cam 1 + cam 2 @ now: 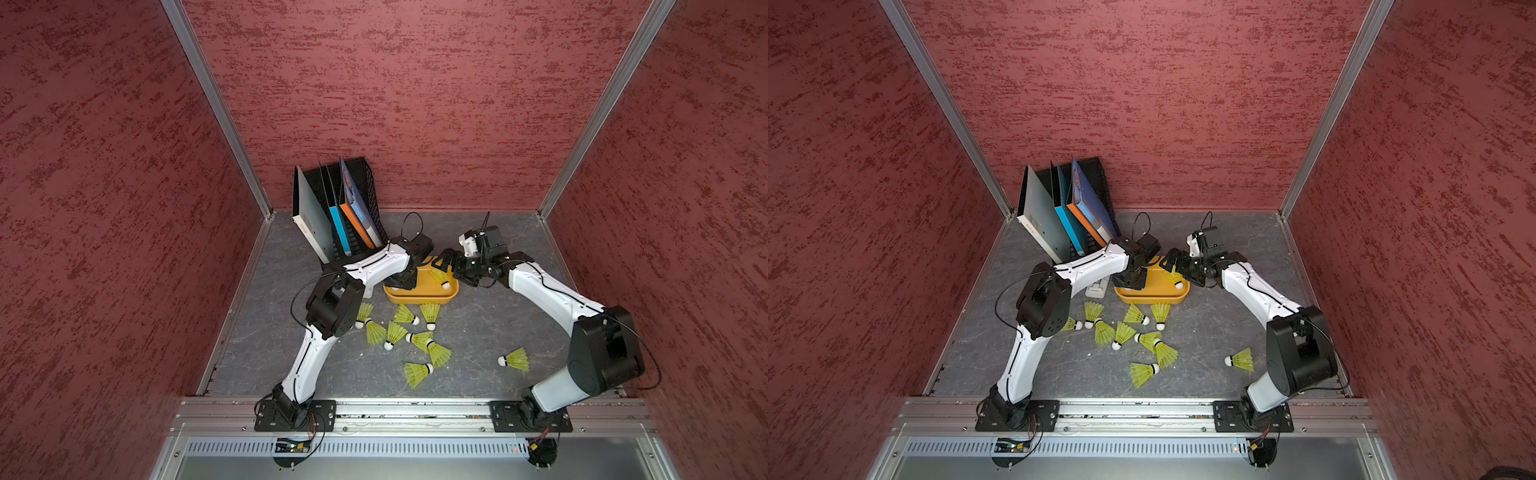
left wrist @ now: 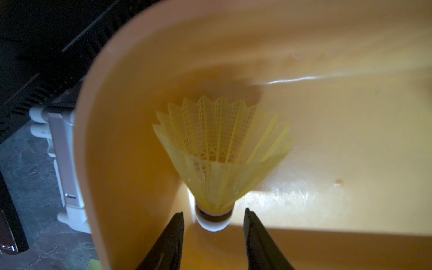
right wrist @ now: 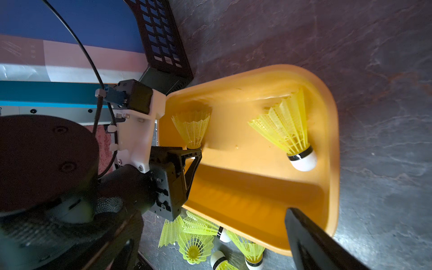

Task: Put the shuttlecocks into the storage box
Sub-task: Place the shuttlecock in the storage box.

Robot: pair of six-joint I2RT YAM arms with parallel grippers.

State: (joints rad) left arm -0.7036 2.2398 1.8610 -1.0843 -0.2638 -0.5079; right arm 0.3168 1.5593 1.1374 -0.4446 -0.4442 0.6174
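Because left claw [image 2: 213, 212] gapes slightly, neon yellow-green plastic shuttlecock [image 2: 217, 152] lies free at nine o'clock in orange plastic storage box [image 2: 339, 131]; right claw [image 1: 445, 261] wide, empty.

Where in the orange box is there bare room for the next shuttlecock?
Bare: the storage box floor along the wall nearest the robot, and the middle between the left-end shuttlecock and the right-end shuttlecock. Crowded: around the left pincer.

Both top views are evenly bright and sharp, the red walls [image 1: 83, 208] stretched wide toward the edges. In the left wrist view the storage box [image 2: 327, 140] is smeared by blur, with a glare streak across its floor. In the right wrist view the box is brightly lit, and the left arm [image 3: 46, 163] beside it is dark and soft.
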